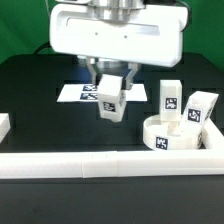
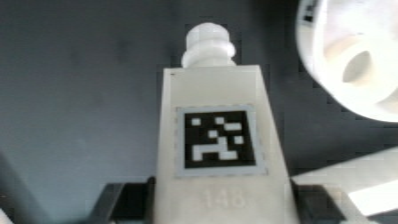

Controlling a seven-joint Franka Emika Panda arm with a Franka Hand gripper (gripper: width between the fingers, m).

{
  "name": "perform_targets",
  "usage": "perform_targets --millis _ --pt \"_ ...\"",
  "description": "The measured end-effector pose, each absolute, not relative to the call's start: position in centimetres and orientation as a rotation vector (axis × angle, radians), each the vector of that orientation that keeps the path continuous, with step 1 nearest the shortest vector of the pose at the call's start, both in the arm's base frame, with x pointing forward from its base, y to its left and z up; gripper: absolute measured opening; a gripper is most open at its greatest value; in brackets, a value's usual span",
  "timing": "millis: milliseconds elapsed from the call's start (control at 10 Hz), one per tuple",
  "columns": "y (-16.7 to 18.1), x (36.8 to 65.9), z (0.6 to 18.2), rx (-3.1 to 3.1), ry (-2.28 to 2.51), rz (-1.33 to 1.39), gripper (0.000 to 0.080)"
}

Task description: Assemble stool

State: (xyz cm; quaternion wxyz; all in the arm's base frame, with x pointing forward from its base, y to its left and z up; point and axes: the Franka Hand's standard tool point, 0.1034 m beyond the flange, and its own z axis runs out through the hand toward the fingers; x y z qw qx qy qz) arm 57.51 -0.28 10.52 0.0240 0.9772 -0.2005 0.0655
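Observation:
My gripper (image 1: 112, 88) is shut on a white blocky stool leg (image 1: 110, 100) with a black-and-white tag, and holds it above the black table. In the wrist view the leg (image 2: 217, 130) fills the middle, with its threaded peg pointing away from the fingers (image 2: 121, 200). The round white seat (image 1: 178, 134) lies at the exterior view's right by the rail; its edge also shows in the wrist view (image 2: 356, 70). Two more tagged legs (image 1: 170, 99) (image 1: 201, 108) stand, one upright and one tilted, in the seat.
A long white rail (image 1: 100, 164) runs along the near edge of the table. The marker board (image 1: 80, 94) lies flat behind my gripper. A small white block (image 1: 4, 125) sits at the exterior view's left edge.

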Motion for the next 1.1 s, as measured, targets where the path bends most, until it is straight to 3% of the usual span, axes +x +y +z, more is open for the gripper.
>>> perform_targets --millis 300,700,900,1100 --pt "2.5 57.3 12.2 3.051 -0.534 0.287 0.0337" --pt "3.6 57.6 12.4 3.067 -0.493 0.347 0.0337" --pt "5.5 58.5 13.3 3.066 -0.43 0.617 0.0337" --pt "6.0 58.2 12.7 3.056 -0.408 0.698 0.0337"
